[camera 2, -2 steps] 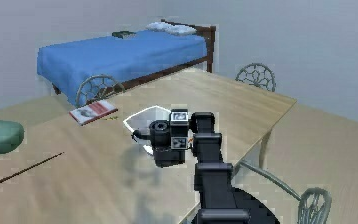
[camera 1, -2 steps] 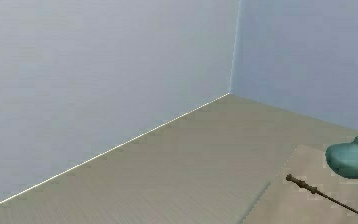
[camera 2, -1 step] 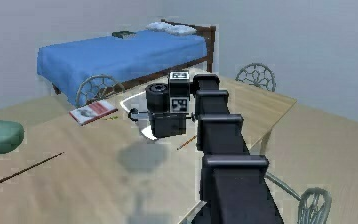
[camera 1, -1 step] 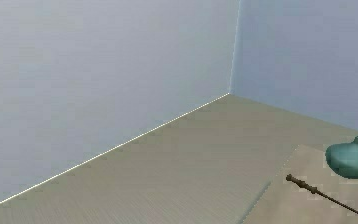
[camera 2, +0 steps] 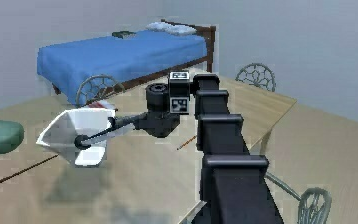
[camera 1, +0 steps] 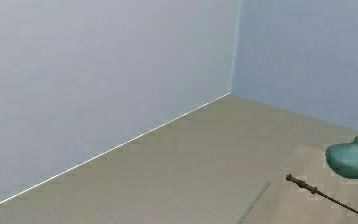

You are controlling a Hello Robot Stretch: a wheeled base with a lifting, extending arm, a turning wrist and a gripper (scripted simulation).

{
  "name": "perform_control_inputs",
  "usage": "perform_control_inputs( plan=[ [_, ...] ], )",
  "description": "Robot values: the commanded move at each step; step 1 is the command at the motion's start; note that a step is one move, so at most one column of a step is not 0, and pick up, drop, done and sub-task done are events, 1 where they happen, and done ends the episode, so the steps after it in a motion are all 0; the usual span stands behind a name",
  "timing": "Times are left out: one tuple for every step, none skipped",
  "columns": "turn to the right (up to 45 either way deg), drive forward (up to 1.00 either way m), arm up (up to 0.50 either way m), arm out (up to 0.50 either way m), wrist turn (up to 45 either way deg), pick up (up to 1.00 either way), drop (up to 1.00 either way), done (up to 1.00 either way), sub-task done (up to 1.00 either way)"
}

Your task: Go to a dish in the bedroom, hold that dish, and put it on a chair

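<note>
Crockery by its look: white angular dish (camera 2: 65, 130) hangs tilted, held at the far end of the dark gripper (camera 2: 103, 133); likely light, stiff, slippery, chippable; grip the rim.

Dish (camera 2: 65, 130): white, deep-walled, tilted with its inside showing; hung at the pincer's (camera 2: 93, 140) far end, clear of any surface.
Chair (camera 2: 95, 90): round wire back, upright, just beyond the pincer.
</note>
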Motion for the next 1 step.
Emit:
perform_control_inputs(
  plan=[
    [0.0, 0.00, 0.00, 0.00, -45.0, 0.00, 0.00, 0.00, 0.00]
  ],
)
